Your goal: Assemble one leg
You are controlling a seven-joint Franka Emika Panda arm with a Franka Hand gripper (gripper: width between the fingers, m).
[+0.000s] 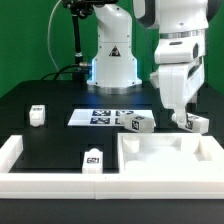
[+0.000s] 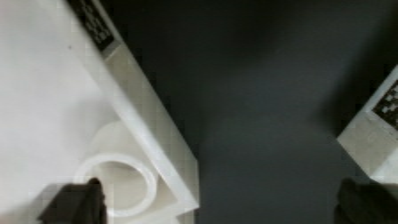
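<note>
Several small white legs with tags lie on the black table: one (image 1: 138,123) and one (image 1: 190,122) by the far rim of the white tabletop (image 1: 200,150), one (image 1: 37,115) at the exterior view's left, one (image 1: 92,160) near the front. My gripper (image 1: 173,118) hangs open and empty between the white tabletop and the right far leg, just above the table. In the wrist view the gripper (image 2: 221,208) spans bare table. A tagged leg (image 2: 377,120) lies beside one finger. A white part with a round hole (image 2: 118,182) lies by the other finger (image 2: 71,205).
The marker board (image 1: 108,117) lies flat mid-table. A white U-shaped fence (image 1: 14,150) runs along the front and the exterior view's left and right. The arm's base (image 1: 112,60) stands at the back.
</note>
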